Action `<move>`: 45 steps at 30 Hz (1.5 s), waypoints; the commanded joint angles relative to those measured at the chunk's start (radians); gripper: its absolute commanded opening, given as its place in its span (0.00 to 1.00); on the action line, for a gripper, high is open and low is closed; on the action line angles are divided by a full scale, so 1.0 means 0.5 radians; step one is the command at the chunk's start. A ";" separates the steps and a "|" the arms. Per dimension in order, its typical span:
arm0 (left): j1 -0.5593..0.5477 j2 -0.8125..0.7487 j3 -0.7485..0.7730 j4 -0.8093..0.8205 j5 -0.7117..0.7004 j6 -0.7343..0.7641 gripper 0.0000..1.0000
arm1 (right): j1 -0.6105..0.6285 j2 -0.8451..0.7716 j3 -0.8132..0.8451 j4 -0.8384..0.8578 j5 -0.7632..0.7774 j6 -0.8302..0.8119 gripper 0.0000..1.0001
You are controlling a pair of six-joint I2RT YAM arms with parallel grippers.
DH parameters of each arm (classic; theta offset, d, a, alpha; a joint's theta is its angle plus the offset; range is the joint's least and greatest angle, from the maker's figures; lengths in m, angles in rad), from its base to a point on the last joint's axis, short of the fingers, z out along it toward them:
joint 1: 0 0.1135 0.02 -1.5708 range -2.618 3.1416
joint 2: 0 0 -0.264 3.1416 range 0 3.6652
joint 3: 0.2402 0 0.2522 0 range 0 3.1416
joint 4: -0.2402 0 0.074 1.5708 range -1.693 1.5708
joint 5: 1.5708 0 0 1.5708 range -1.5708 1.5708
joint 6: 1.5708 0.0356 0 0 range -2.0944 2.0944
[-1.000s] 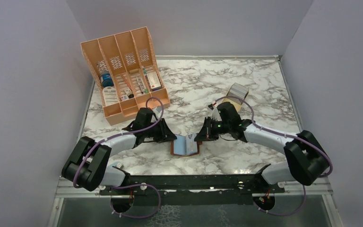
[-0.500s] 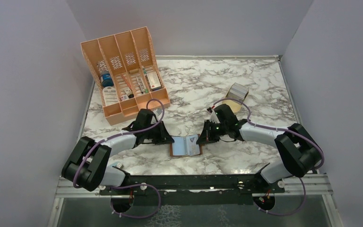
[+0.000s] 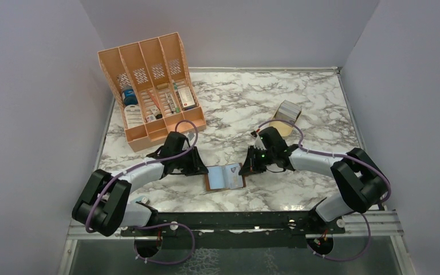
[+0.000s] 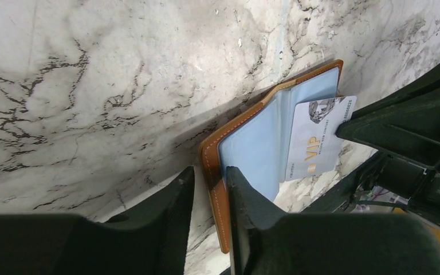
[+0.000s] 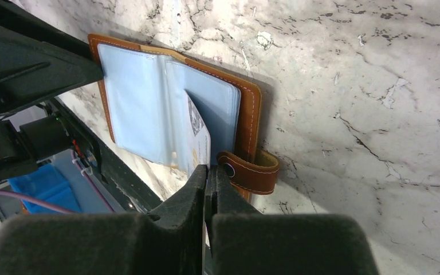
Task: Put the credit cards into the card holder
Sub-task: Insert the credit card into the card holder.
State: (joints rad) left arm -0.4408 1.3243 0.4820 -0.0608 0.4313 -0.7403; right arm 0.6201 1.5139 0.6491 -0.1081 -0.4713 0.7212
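The brown card holder [image 3: 224, 177] lies open on the marble between my two grippers, its bluish sleeves [image 4: 256, 150] up. My left gripper [image 3: 204, 168] is closing on the left cover's edge [image 4: 210, 162], with the leather between its fingers [image 4: 208, 175]. My right gripper [image 3: 245, 167] is shut on a white credit card [image 5: 198, 139] marked VIP [image 4: 311, 145]. The card sits partly inside a sleeve, beside the snap tab [image 5: 251, 172]. Its gripper shows in the right wrist view [image 5: 211, 170]. The remaining credit cards [image 3: 290, 108] stand in a small stack at the back right.
A tan wooden stand [image 3: 279, 127] holds the card stack just behind my right arm. The big orange slotted organiser [image 3: 149, 86] with boxes and bottles stands at the back left. Grey walls close in both sides.
My right gripper has moved down with the card. The card holder has shifted and turned slightly. My left gripper has hardly moved.
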 commanded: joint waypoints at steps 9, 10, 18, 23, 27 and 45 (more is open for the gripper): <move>-0.006 0.027 0.012 0.029 0.044 0.051 0.00 | 0.008 -0.001 -0.030 0.131 -0.112 0.012 0.01; -0.006 0.036 0.012 0.032 0.043 0.051 0.00 | 0.008 -0.014 -0.035 0.177 -0.161 0.033 0.01; -0.008 0.086 0.024 0.074 0.063 0.036 0.00 | 0.008 -0.019 -0.005 0.303 -0.214 0.100 0.01; -0.007 0.091 0.019 0.084 0.063 0.029 0.00 | 0.008 0.005 0.001 0.330 -0.199 0.099 0.01; -0.007 0.105 0.015 0.098 0.063 0.025 0.00 | 0.008 0.035 -0.008 0.384 -0.215 0.110 0.01; -0.006 0.147 0.009 0.131 0.081 0.017 0.00 | 0.011 0.183 -0.047 0.503 -0.261 0.148 0.01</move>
State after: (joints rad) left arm -0.4408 1.3869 0.4820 -0.0078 0.4564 -0.7315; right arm 0.6201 1.5826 0.6395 0.0975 -0.5758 0.7860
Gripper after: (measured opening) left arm 0.012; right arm 0.012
